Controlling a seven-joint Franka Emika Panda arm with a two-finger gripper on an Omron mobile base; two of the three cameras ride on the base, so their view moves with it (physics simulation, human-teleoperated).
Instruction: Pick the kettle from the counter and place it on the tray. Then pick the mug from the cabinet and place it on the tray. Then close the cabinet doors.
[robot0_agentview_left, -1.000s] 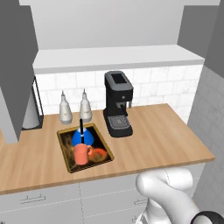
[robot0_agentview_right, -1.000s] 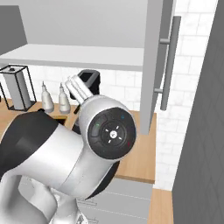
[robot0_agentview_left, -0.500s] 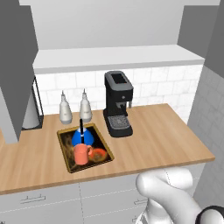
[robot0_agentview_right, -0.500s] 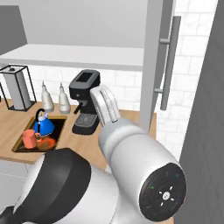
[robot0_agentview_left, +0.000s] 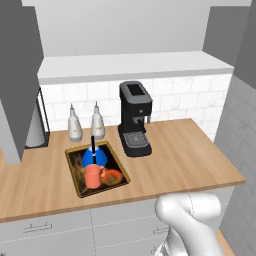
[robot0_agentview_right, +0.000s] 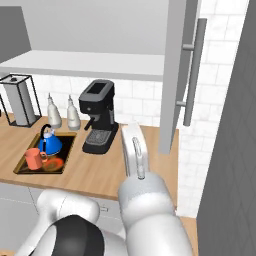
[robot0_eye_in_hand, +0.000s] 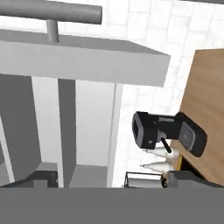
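Both pieces, kettle (robot0_agentview_left: 94, 156) and mug (robot0_agentview_left: 92, 176), already sit on the tray (robot0_agentview_left: 74, 169) on the tabletop (robot0_agentview_left: 190, 150), so we turn toward the right cabinet door (robot0_agentview_right: 172, 75). Our fingers (robot0_eye_in_hand: 111, 179) stand wide, holding nothing, with open room before its bar handle (robot0_agentview_right: 192, 72).

Cabinet door (robot0_eye_in_hand: 83, 59) edge-on across top, bar handle (robot0_eye_in_hand: 50, 13) upper left. Coffee machine (robot0_eye_in_hand: 168, 133) centre-right, sideways; two white bottles (robot0_eye_in_hand: 159, 159) just below it. Counter (robot0_eye_in_hand: 205, 96) at right.
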